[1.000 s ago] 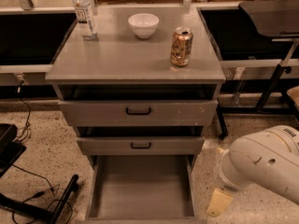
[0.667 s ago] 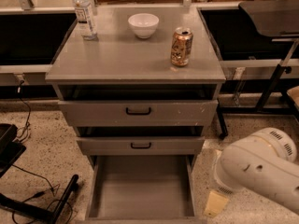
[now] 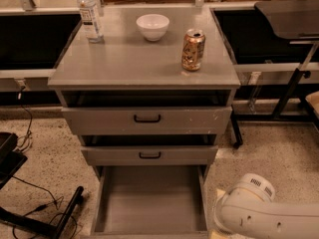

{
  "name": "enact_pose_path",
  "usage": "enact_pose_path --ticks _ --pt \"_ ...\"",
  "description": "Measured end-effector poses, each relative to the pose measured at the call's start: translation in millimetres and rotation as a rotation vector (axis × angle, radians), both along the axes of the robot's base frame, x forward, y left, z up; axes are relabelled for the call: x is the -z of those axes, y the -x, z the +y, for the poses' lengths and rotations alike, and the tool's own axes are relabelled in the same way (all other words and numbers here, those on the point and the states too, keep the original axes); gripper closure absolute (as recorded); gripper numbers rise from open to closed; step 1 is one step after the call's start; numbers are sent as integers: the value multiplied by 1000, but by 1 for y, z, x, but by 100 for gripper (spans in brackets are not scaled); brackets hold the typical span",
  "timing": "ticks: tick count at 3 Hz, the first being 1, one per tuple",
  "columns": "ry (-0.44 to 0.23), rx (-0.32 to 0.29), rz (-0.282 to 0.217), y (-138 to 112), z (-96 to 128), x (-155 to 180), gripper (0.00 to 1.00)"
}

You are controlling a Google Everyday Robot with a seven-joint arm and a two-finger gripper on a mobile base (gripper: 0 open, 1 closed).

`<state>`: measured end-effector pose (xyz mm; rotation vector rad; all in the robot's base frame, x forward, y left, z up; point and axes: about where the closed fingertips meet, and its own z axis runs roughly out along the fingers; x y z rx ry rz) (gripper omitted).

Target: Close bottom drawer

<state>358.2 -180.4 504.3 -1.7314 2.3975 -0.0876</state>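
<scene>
Plainly, the bottom drawer is pulled far out at the lower centre of the frame. Its bare grey tray is open to view and its front panel runs off the bottom edge, so the closing has not begun. The two drawers above, middle and top, each stand slightly out. The white arm crouches at the lower right, just beside the drawer's right front corner. It is probably held low there to get in front of the panel and push it inward. The end effector is not in view, since the arm's tip passes below the frame, so I cannot tell its state. On the tabletop stand a can, a bowl and a bottle, so a gentle push seems wise.
</scene>
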Motion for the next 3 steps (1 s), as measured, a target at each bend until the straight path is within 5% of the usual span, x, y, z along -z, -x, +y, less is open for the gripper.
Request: enact_pose_path --ticks 2,3 --pt "-99 66 42 1 7 121 0" --pt "-99 50 47 3 9 128 0"
